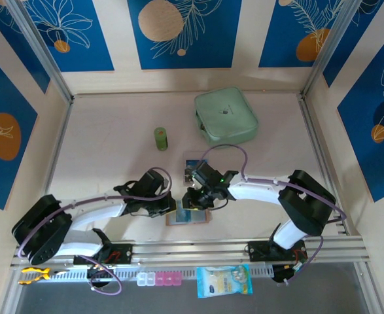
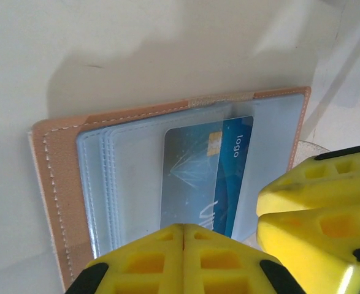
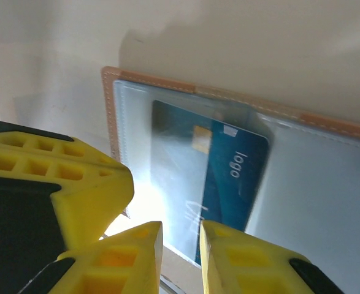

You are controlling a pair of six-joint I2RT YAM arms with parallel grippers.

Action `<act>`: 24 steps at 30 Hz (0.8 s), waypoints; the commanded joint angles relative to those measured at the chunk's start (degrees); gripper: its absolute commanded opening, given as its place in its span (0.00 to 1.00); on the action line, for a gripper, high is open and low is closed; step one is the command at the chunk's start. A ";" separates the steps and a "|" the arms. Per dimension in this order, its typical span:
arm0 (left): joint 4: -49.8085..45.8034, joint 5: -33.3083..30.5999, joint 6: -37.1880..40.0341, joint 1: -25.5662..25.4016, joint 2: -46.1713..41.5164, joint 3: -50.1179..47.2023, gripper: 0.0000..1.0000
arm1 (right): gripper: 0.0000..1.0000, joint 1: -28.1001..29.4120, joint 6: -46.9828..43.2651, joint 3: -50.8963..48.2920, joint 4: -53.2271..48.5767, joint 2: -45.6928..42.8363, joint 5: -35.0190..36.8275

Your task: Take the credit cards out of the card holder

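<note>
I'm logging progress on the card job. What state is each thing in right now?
card holder, open, lying flat on the table.
blue credit card, tucked inside a clear sleeve, not yet out.
left claw, shut, over the holder's edge.
right claw, fingers slightly apart; whether it grips anything is unclear.
mint-green zip case, closed.

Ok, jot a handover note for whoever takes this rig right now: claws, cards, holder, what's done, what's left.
Left claw: shut, at the open card holder, near edge.
Right claw: slightly open, by the end of the blue card.
Blue card: inside a clear sleeve.
Done: a loose card seems out on the table.
Left: pull the blue card, check other sleeves.
</note>
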 commanded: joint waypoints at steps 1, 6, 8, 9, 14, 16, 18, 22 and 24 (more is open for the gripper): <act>1.57 1.26 0.82 -0.70 1.57 1.07 0.05 | 0.25 -0.41 0.51 -1.37 -1.82 -1.78 0.44; 1.68 0.71 0.66 -0.78 2.07 0.29 0.04 | 0.28 -0.62 0.55 -1.76 -2.76 -1.48 1.04; 1.08 0.18 0.77 -0.78 2.08 0.11 0.04 | 0.28 -0.59 0.53 -1.76 -2.89 -1.14 1.05; 0.78 0.03 0.89 -0.81 2.10 0.03 0.04 | 0.28 -0.62 0.49 -1.89 -2.97 -1.02 1.08; 0.49 -0.44 0.63 -0.80 1.89 -0.99 0.03 | 0.29 -0.59 0.46 -2.07 -2.65 -0.17 0.91; 0.48 -0.53 0.51 -0.80 1.80 -1.13 0.03 | 0.29 -0.57 0.40 -2.16 -1.88 0.37 0.43; 0.46 -0.46 0.54 -0.79 1.78 -1.30 0.03 | 0.28 -0.61 0.52 -2.41 -0.70 0.87 -0.39; 0.27 -0.59 0.65 -0.79 1.82 -1.35 0.03 | 0.27 -0.61 1.04 -2.63 0.71 1.81 -1.05; 0.14 -0.66 0.68 -0.81 1.97 -1.38 0.03 | 0.27 -0.61 1.08 -2.73 0.97 2.11 -1.22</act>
